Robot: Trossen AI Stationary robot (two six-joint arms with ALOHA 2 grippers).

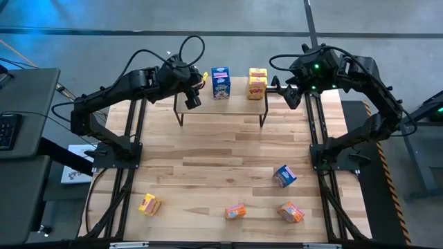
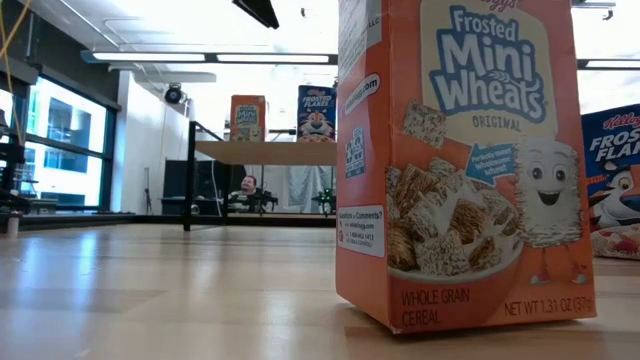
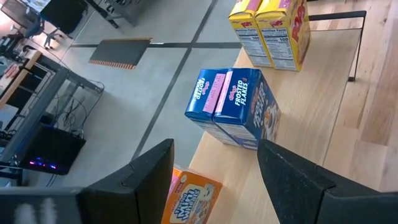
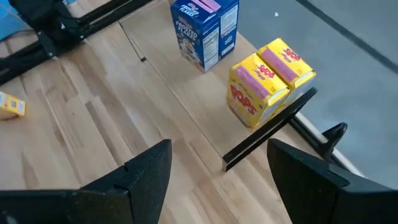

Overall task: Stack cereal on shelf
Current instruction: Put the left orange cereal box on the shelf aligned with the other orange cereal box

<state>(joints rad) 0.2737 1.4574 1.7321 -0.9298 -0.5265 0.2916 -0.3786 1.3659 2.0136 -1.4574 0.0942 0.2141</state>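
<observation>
Shelf (image 1: 221, 105) standing at the table's far edge, carrying orange, blue (image 1: 220, 82) and yellow boxes (image 1: 257, 83); left gripper (image 1: 192, 99) and right gripper (image 1: 291, 95) hovering open and empty at its ends; next calling for fetching the blue box (image 1: 284, 176) lying nearer

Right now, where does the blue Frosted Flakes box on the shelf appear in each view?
High view: top centre, blue box on the shelf.
Low view: far off, upper centre.
Left wrist view: centre.
Right wrist view: top centre.
Shared landmark: the shelf.
</observation>
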